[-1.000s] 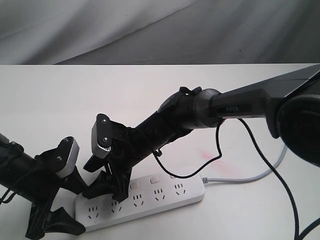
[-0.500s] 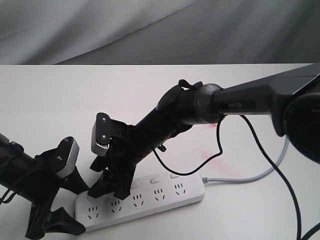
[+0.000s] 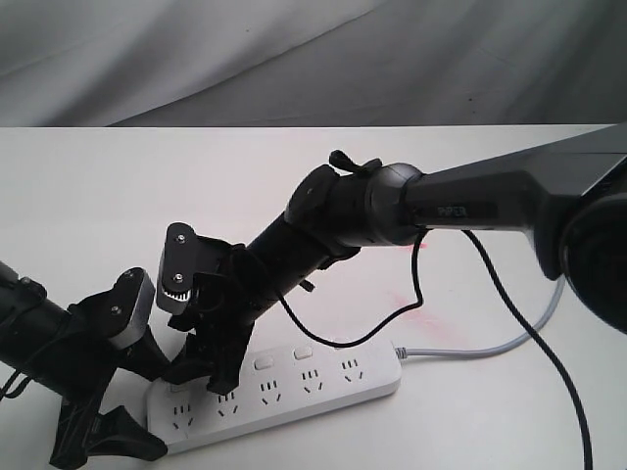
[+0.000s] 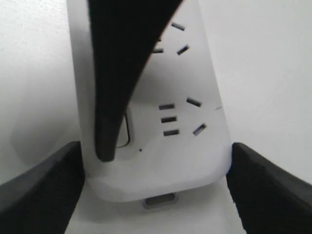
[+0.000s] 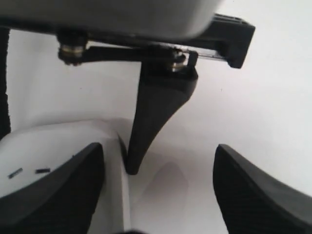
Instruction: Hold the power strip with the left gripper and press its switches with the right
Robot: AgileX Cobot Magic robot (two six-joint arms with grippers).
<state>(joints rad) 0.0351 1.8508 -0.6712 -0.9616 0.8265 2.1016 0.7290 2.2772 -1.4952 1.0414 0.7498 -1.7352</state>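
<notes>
Nearest the exterior camera, the left gripper (image 3: 157, 411) is straddling the near-left end of the power strip (image 3: 313, 387), and the frame edge is cutting off its arm. In the left wrist view its fingers (image 4: 44, 192) are sitting against both long sides of the rounded end, so it's clamping the strip with its jaws wide. The right gripper (image 3: 204, 377) is hanging over that same end with its fingers spread, gripping nothing. One right finger (image 4: 112, 97) is lying over the end switch (image 4: 126, 130) and hiding most of it, so I can't tell whether it's actually pressing. The right wrist view is showing its two fingers well apart, one over the strip and one over bare table (image 5: 273, 97), with a left-gripper finger between them. From the exterior, the black claws are blocking the left part of the row of switches (image 3: 302, 351); at least two are showing. The strip is lying flat: a white bar with five three-pin sockets in a line and small white rockers above them. The grey cord (image 3: 490, 350) is leaving its far right end and curving behind the right arm (image 3: 509, 196). A loose black cable (image 3: 416, 294) is looping over a pink smudge (image 3: 407, 302). White lettering (image 3: 453, 210) on the arm is too blurred to read. A grey backdrop (image 3: 294, 59) is filling the far side.
</notes>
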